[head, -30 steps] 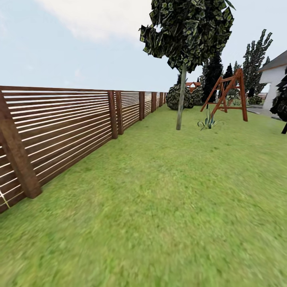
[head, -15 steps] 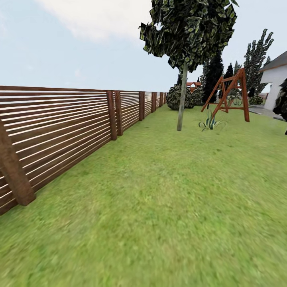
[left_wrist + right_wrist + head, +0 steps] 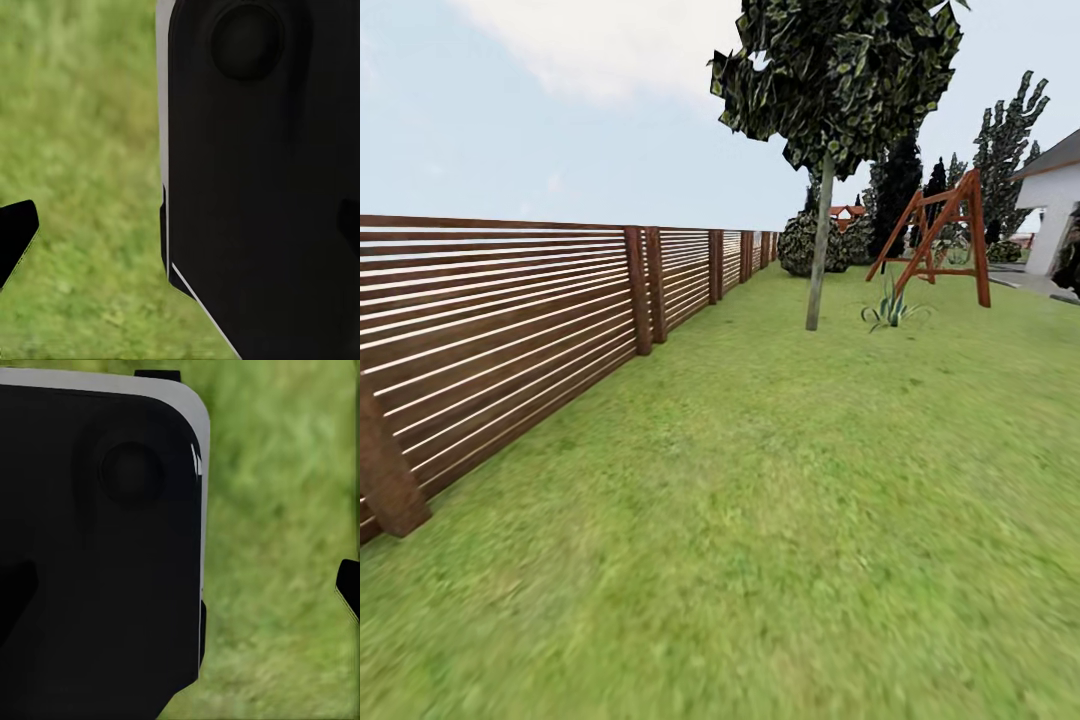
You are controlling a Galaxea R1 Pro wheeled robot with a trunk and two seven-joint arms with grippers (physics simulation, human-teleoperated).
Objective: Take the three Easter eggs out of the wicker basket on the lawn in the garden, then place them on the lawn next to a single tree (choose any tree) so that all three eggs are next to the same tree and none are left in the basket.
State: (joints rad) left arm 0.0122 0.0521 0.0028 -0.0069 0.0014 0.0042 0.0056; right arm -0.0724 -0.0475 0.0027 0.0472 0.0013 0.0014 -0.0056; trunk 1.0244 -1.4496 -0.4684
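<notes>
Rolling over lawn (image 3: 780, 520) toward far tree (image 3: 819, 250); no eggs or basket sighted; both pincers open.

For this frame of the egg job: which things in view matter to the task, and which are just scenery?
Belongs to the job:
- the tree, slender pale trunk, dark crown
- the lawn, running up to its foot

Just scenery:
- slatted wooden fence along the left
- red swing frame beyond the tree
- spiky plant near the trunk
- round bush further back
- white house at the right edge
</notes>
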